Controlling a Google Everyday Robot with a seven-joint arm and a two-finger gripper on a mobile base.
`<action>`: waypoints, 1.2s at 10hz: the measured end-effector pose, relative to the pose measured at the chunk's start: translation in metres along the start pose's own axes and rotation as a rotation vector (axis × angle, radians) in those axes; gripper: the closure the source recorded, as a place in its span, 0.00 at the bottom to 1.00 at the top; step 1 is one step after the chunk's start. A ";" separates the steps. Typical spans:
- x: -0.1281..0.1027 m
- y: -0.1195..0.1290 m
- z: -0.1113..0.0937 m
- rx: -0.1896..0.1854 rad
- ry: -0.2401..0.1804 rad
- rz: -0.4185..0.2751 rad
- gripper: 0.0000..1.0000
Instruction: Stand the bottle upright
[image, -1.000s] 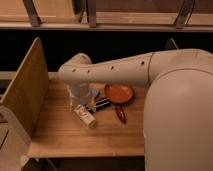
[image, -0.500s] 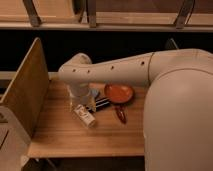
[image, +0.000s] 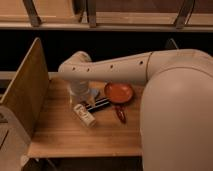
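the bottle (image: 85, 115) lay on its side on the wooden bench (image: 65, 137), just in front of a flat black striped object (image: 100, 104) and left of the red pan (image: 119, 92). the claw (image: 86, 98) hung just behind the bottle, spread and pinching nothing, on the white arm (image: 120, 70) reaching in from the right.

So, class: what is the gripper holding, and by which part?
Nothing, it seems: the gripper hangs open just above the bottle, which lies on its side on the table.
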 end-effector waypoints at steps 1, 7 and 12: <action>-0.018 -0.002 0.005 0.003 -0.010 -0.067 0.35; -0.077 -0.010 0.038 0.043 0.023 -0.334 0.35; -0.071 0.037 0.058 0.000 0.019 -0.381 0.35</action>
